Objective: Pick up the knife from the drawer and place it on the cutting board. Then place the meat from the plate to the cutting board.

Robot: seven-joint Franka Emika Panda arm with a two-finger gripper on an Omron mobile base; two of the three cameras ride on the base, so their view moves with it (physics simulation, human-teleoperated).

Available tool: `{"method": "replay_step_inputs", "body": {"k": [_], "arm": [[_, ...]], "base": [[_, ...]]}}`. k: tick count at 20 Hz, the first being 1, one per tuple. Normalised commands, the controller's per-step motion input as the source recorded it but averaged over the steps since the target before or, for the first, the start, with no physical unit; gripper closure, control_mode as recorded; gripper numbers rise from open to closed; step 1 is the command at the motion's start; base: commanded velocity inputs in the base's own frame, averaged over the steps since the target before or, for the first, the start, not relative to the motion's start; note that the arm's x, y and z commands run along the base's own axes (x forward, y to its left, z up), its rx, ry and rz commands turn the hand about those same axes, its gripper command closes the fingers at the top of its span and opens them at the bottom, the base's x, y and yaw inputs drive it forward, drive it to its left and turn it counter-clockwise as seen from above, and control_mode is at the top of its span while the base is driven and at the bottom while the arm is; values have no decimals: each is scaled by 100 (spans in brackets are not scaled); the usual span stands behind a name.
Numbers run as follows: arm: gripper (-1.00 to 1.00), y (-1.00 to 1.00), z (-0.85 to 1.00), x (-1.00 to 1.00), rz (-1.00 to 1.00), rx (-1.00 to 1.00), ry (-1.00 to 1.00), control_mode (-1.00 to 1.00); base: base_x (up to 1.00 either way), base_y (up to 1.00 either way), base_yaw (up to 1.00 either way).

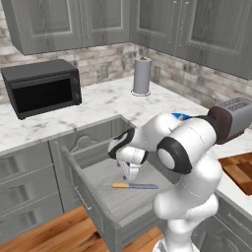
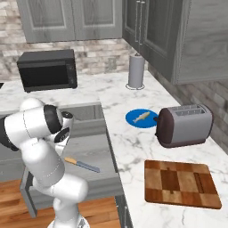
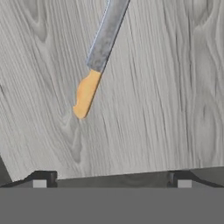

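the drawer (image 1: 123,204) stands pulled out at lower centre of the left base view, so the knife (image 1: 134,185) lies flat on its floor within reach, orange handle toward frame left. the pincer (image 1: 129,173) hangs just above it, fingers spread wide and empty — apparently lining up a grasp. the arm folds forward and down, wrist pointing into the drawer. the cutting board (image 2: 181,184) waits lower right on the marble surface (image 2: 129,144); meat (image 2: 141,116) sits on the blue plate (image 2: 133,121).

Knife (image 1: 135,185) flat in open drawer (image 1: 106,197)
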Motion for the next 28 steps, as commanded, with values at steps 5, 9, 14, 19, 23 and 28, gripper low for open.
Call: {"method": "replay_step_inputs", "body": {"k": [5,9,14,19,23,28], "arm": [[-100,-12,-36,-1,0,-1,2,-100],[-100,0,-42,-8,-4,-5,0,-100],[-100,0,-35,-3,-6,-7,0,-100],[-100,-9,-17,0,-6,-2,2,-100],[-100,-7,-16,0,-5,0,3,-100],[-100,-2,-22,0,-6,0,3,-100]], "base": [[0,0,0],[0,0,0],[0,0,0],[0,0,0],[0,0,0],[0,0,0]]}}
